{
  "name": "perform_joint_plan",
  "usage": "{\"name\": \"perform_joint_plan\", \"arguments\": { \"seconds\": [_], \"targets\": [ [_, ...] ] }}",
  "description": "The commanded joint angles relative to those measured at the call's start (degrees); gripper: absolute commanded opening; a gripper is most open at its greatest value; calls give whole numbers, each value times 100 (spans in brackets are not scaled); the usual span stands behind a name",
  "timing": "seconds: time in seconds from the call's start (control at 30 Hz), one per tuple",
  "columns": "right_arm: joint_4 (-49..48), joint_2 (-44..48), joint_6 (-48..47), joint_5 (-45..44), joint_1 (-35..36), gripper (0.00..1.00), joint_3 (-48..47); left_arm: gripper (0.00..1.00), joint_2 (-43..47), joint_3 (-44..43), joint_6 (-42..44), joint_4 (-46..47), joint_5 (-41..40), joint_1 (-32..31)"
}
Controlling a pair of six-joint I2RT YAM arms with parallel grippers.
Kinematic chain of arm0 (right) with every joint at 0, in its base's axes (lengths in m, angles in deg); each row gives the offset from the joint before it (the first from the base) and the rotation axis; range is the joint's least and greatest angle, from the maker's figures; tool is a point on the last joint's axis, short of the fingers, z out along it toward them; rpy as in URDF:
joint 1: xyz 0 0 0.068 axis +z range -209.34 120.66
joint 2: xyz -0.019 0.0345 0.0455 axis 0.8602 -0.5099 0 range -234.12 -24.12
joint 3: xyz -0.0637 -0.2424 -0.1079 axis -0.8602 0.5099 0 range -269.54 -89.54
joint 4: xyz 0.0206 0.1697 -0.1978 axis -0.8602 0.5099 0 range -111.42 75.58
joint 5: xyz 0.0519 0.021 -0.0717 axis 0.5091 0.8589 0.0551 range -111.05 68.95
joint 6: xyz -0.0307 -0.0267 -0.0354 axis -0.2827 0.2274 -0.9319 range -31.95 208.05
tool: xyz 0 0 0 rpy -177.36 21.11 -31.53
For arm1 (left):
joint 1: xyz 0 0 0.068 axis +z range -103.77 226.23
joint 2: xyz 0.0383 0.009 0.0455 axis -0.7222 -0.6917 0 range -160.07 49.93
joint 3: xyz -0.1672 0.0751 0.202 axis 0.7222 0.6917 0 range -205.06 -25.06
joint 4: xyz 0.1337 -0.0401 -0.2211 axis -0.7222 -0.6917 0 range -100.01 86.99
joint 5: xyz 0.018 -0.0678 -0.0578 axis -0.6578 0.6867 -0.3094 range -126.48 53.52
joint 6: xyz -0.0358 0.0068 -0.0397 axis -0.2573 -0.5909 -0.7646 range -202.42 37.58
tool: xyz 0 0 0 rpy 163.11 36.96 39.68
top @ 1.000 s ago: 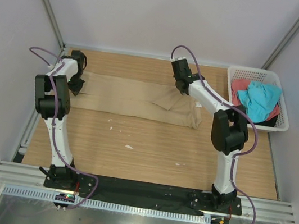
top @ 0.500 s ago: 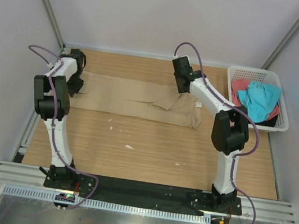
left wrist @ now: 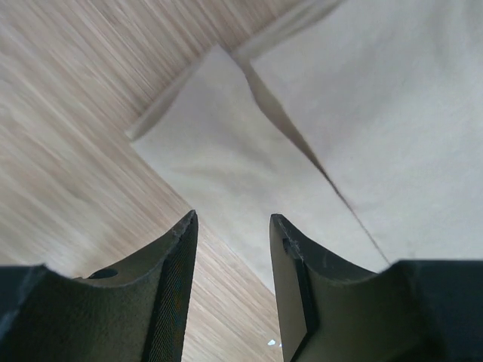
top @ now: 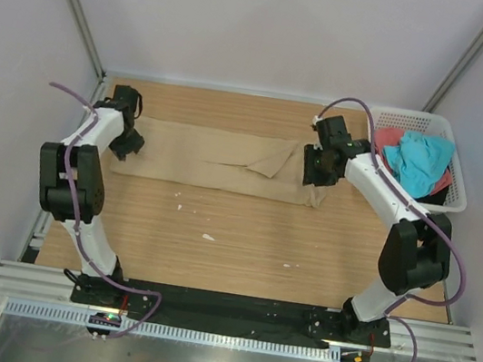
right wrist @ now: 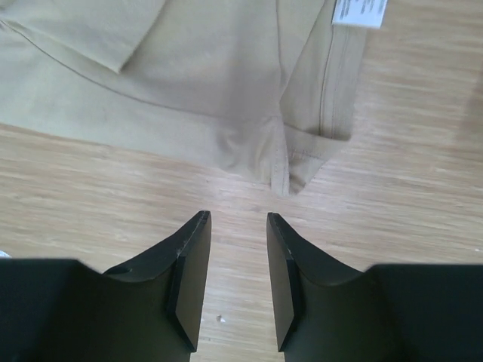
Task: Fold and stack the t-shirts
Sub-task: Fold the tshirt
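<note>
The tan-beige t-shirt (top: 217, 162) lies folded into a long strip across the far half of the table. My left gripper (top: 126, 142) is open over the strip's left end, the shirt's corner (left wrist: 226, 143) just beyond its tips (left wrist: 232, 222). My right gripper (top: 315, 170) is open over the strip's right end; its tips (right wrist: 238, 219) hover above bare wood just short of the hem (right wrist: 298, 162), with the white neck label (right wrist: 358, 11) at the top of that view. A turquoise t-shirt (top: 417, 160) and a coral-red one (top: 388, 138) lie in the basket.
The white lattice basket (top: 456, 192) stands at the far right of the table. Small white specks (top: 208, 236) lie on the wood in front of the shirt. White walls close in the table on the left, back and right.
My right gripper has swung from the strip's far edge to its right end, nearer the basket. My left gripper has shifted slightly toward the strip's near left corner. The shirt lies flatter.
</note>
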Motion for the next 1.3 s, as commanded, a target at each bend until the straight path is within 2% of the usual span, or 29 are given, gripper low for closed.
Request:
{"name": "perform_joint_plan", "arguments": {
  "seconds": [0.0, 0.13, 0.3, 0.63, 0.8, 0.83, 0.93, 0.97, 1.0, 1.17, 1.27],
  "targets": [
    [-170, -20, -170, 888, -318, 42, 394, 45, -157, 389, 48, 659, 869, 23],
    [-600, -169, -407, 1389, -714, 45, 850, 45, -648, 267, 65, 519, 817, 23],
    [-742, -372, -715, 1864, -1084, 48, 930, 45, -1194, -138, 110, 114, 317, 23],
    [-1155, -627, -926, 2654, -1260, 47, 983, 44, -1432, -489, 92, -220, -62, 41],
    [-1182, -636, -821, 2507, -1268, 44, 1185, 45, -1476, -560, 92, -273, -106, 32],
    [-1164, -653, -795, 2471, -1277, 42, 1229, 44, -1484, -577, 92, -273, -89, 23],
    [-1042, -715, -654, 2322, -1321, 20, 1291, 45, -1528, -604, 92, -343, -176, 23],
    [-989, -724, -558, 2130, -1339, 6, 1308, 45, -1555, -630, 101, -395, -237, 32],
    [-927, -706, -531, 2059, -1365, 1, 1334, 45, -1624, -674, 110, -457, -464, 23],
    [-742, -478, -163, 1803, -1611, 1, 1817, 47, -1687, -762, 22, -949, -1125, 32],
    [-602, -486, 197, 1663, -1629, 1, 1924, 48, -1538, -500, -49, -845, -1109, 23]
  ]
}}
